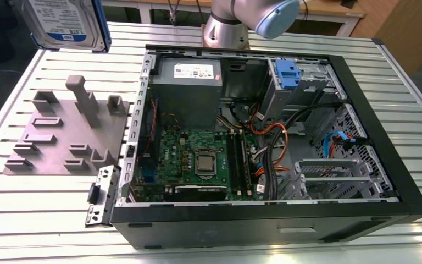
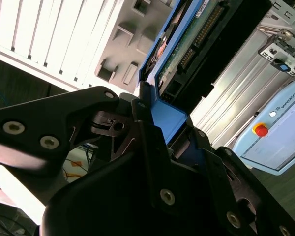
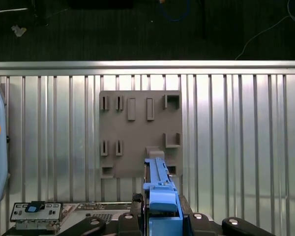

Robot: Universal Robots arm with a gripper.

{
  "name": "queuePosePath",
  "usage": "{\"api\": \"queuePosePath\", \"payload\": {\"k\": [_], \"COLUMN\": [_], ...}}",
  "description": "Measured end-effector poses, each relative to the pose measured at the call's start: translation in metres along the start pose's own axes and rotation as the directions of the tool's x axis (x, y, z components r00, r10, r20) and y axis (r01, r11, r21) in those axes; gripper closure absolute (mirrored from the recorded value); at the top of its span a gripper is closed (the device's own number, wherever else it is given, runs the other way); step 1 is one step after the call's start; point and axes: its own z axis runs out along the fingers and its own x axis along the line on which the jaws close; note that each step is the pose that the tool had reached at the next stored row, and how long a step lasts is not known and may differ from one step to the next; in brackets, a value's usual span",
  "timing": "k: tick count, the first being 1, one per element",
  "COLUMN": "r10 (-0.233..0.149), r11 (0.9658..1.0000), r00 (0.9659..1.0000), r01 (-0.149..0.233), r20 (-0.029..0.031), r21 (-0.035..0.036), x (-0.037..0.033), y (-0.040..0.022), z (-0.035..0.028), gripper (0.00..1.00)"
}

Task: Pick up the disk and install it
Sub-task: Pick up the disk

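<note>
A: So, where is the disk (image 1: 68,25) sitting right now?
B: It is hanging in the upper left corner of the exterior view, label facing the camera, raised off the slatted table (image 1: 42,214) and cut by the frame's top edge
A: And the gripper (image 2: 160,115), is it gripping anything?
B: Yes. In the second wrist view its black fingers (image 2: 145,137) are clamping the blue bracket at the disk's near end, one on each side, so it is carrying the disk
A: Which way is the disk pointing from it?
B: It is sticking straight out past the fingertips. In the first wrist view it is showing edge-on, its long axis running away from the gripper toward the grey fixture plate (image 3: 137,128)
A: And the open computer case (image 1: 255,225)?
B: It is lying at the centre and right of the exterior view. The bay with the blue tab (image 1: 288,74), upper right inside it, is well apart from the disk, off toward the exterior view's right
</note>
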Motion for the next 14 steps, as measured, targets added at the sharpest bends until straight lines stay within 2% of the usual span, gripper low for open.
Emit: {"api": "queuePosePath", "payload": {"k": [5,14], "r10": [0.000,0.000], "r11": [1.0000,1.0000], "r00": [1.0000,1.0000], "r01": [0.000,0.000], "r20": [0.0000,0.0000], "r21": [0.0000,0.0000], "x": [-0.0001,-0.0001], "y": [-0.0032,-0.0048], "z": [0.0000,0.0000], "gripper": [0.63,0.63]}}
